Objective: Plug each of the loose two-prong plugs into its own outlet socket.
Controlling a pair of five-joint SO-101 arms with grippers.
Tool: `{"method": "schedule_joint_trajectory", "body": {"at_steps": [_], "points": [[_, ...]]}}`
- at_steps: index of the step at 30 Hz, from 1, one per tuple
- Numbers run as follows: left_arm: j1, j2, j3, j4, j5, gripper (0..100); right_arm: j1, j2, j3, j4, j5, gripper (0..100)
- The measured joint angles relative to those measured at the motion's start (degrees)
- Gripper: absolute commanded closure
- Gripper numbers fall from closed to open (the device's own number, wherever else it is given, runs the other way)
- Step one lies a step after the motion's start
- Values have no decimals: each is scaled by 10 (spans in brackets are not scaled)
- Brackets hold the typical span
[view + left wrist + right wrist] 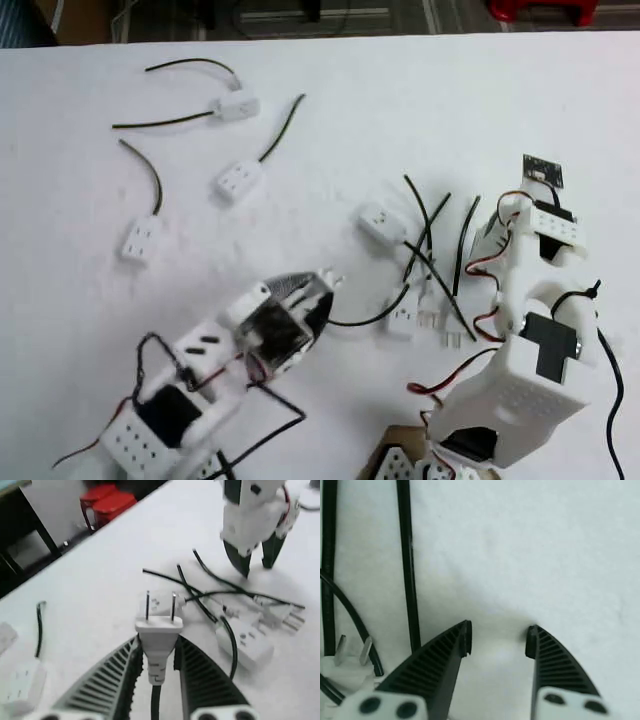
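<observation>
My left gripper [157,642] is shut on a white two-prong plug [159,626] with a black cord. Its prongs point at a white outlet socket [161,601] lying just beyond, with a small gap between them. From above, the held plug [328,279] is left of that socket [382,222]. A second socket [247,640] and loose plugs [281,614] lie among black cords [430,245]. My right gripper [500,630] hangs open over bare table, nothing between its fingers, with a loose plug [347,665] and cords [407,555] beside it. In the high view it [492,232] stands right of the cords.
Three more sockets with short cords lie at the far left: one [238,105], another [240,180] and a third [141,238]. A cardboard piece with white parts [400,462] sits at the near edge. Red stools [107,500] stand past the table.
</observation>
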Motion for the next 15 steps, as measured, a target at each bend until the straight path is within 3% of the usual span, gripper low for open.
{"method": "schedule_joint_trajectory", "body": {"at_steps": [5, 12, 15], "points": [[-1, -9, 1, -84, 1, 977, 0, 0, 0, 0, 0, 786], [-1, -33, -3, -266, 1, 978, 0, 0, 0, 0, 0, 786], [-1, -34, -23, -294, 2, 978, -3, 1, 0, 0, 0, 786]]}}
